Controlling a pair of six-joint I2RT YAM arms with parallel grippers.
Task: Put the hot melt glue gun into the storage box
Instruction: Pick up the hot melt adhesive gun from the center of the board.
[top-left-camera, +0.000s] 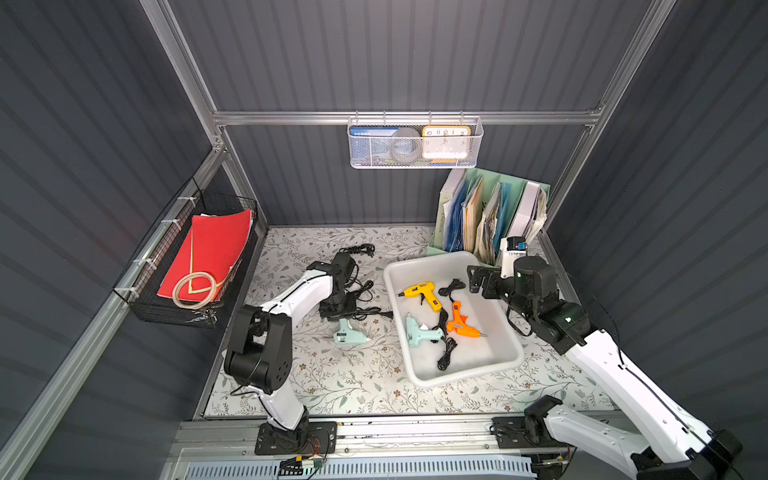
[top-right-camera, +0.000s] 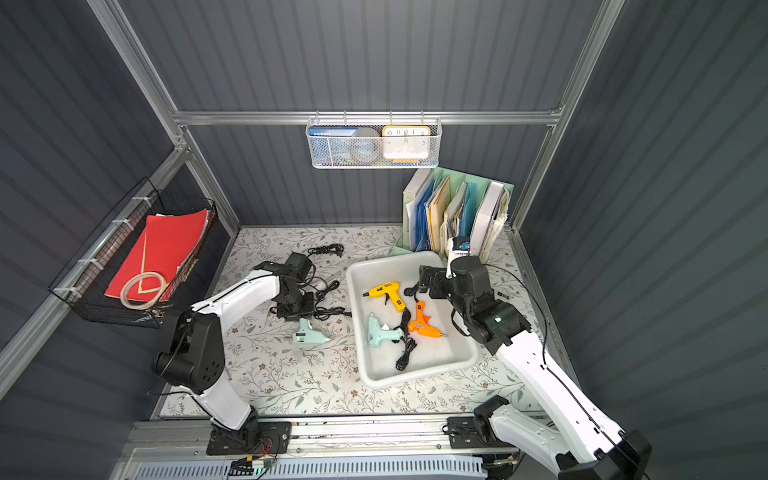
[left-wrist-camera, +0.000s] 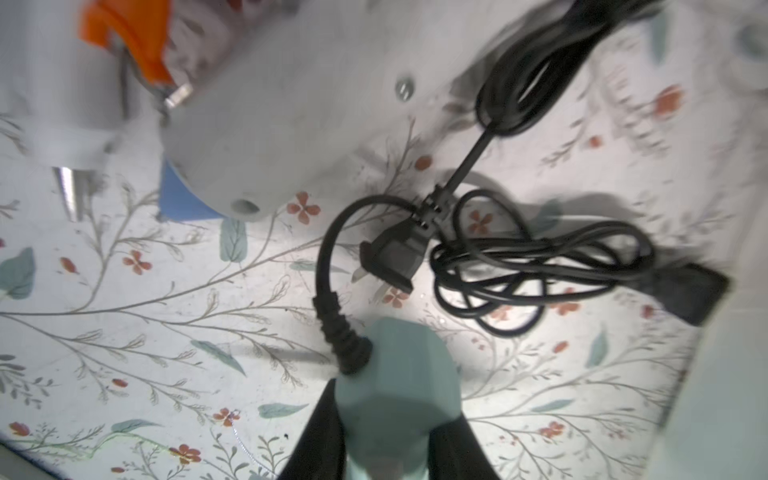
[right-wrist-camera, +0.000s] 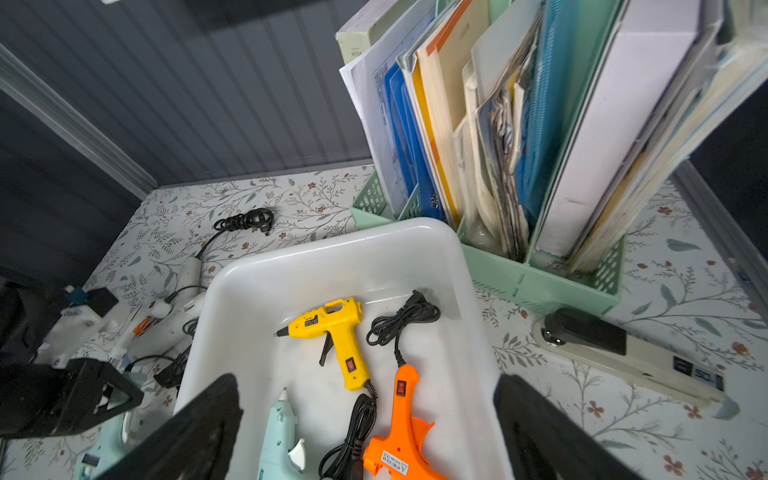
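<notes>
**Step in hand:** grasp of a glue gun that is not yet stowed. The mint glue gun (top-left-camera: 350, 335) is held just above the floral surface (top-left-camera: 332, 382), about midway between the left edge and the storage box (top-left-camera: 494, 332), and apart from the box. The left gripper (top-left-camera: 340, 318) is down over its handle. In the left wrist view the dark fingers (left-wrist-camera: 320, 432) press both sides of the mint handle, so it is judged clenched on the gun. The gun is already being lifted.

**Right gripper** (right-wrist-camera: 368, 384): spread wide and empty, hanging over the box's far right part.

**Box contents:** a yellow gun (top-left-camera: 422, 293), an orange gun (top-left-camera: 462, 323) and a second mint gun (top-left-camera: 419, 334).

**Next move, as judged:** keep lifting straight up, carry toward the right edge and clear the near rim. The black cord (left-wrist-camera: 540, 257) trails loosely from the handle and must follow without snagging. A white gun (right-wrist-camera: 166, 320) beside the left gripper remains outside.
</notes>
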